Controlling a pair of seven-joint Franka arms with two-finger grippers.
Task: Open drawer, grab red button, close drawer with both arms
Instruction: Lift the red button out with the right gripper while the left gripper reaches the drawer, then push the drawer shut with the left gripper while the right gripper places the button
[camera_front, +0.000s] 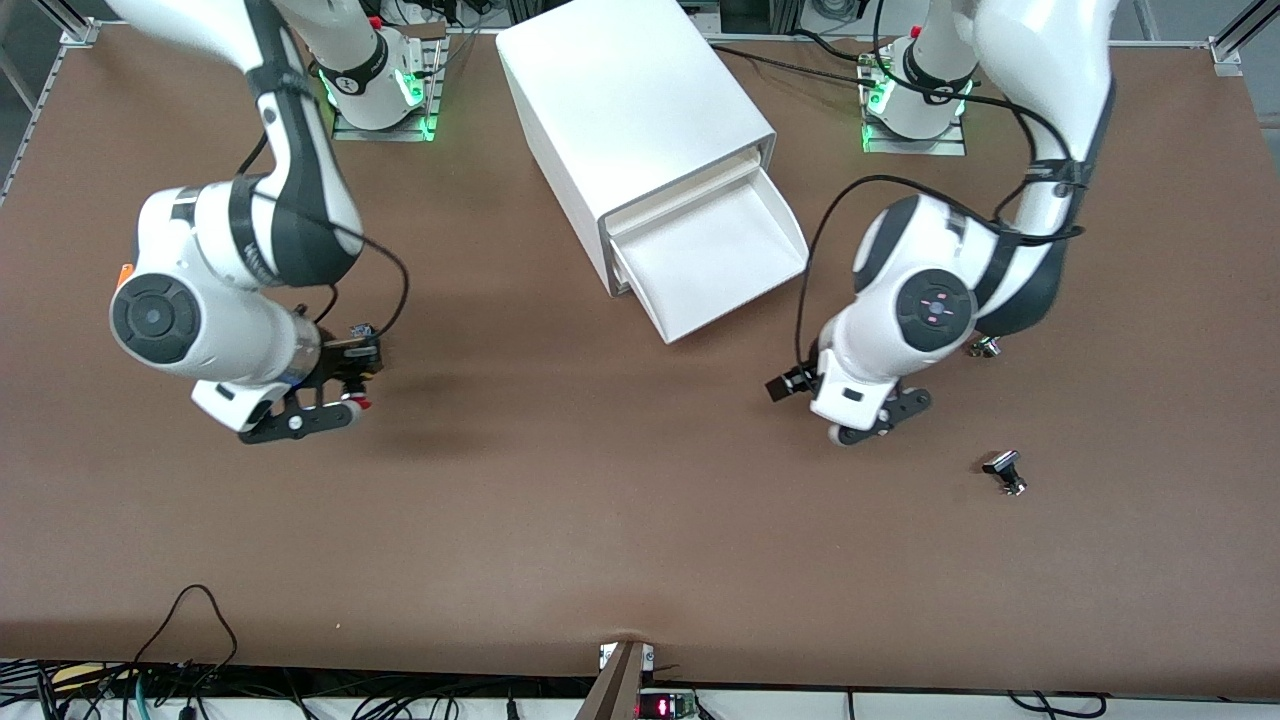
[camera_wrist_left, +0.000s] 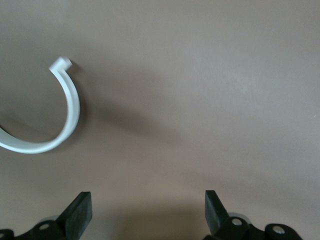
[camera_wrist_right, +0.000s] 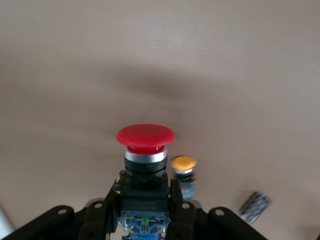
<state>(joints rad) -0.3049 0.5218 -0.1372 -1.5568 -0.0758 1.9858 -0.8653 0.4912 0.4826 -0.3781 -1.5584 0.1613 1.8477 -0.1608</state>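
- The right gripper (camera_front: 345, 385) hangs over bare table (camera_front: 560, 500) toward the right arm's end, its fingers squeezed on the button (camera_wrist_right: 145, 150) with the red cap.
- The left gripper (camera_front: 875, 415) hangs over the table toward the left arm's end, fingers spread wide and holding nothing.
- The drawer (camera_front: 715, 260) sticks out of the white cabinet (camera_front: 630, 110), pulled open.
- A small dark thing (camera_front: 1005, 470), maybe another button, lies near the left gripper.

Front view looked down from high across the table (camera_front: 640, 520) toward both bases; wrist views looked close past fingers (camera_wrist_left: 80, 212) at that brown tabletop.
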